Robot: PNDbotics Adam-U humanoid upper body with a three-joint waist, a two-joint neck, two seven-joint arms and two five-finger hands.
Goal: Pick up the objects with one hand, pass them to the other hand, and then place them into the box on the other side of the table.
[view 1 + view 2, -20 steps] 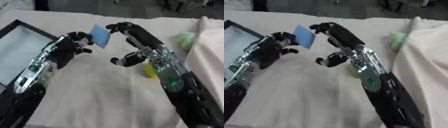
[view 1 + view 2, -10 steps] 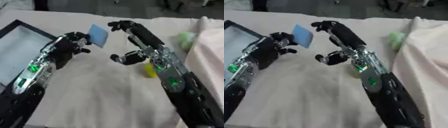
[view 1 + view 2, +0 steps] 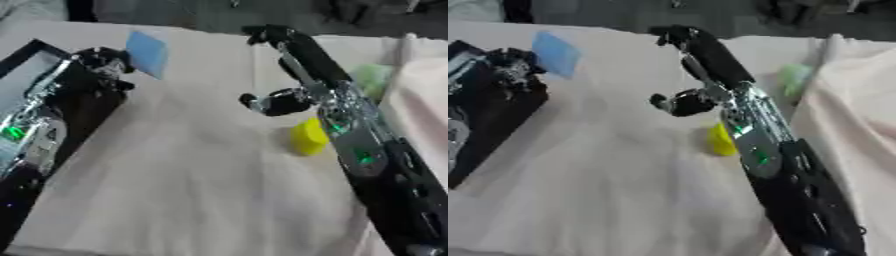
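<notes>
Left hand: fingers curled, pinching the lower edge of a flat light-blue square piece, which stands raised above the cloth-covered table. The piece sits just beyond and to the right of the hand, apart from every other object. No print, label or brand mark can be read on it.

Right hand: released, grasping nothing. Fingers extend away from the robot, thumb hooked below, clear to the right of the blue piece with a gap of bare cloth between.

A yellow object lies on the cloth just beside the right forearm, nearer the robot than the blue piece. A pale green object lies well right of it, at a fold of fabric.

A black-rimmed box lies behind the left arm, left of the blue piece.
</notes>
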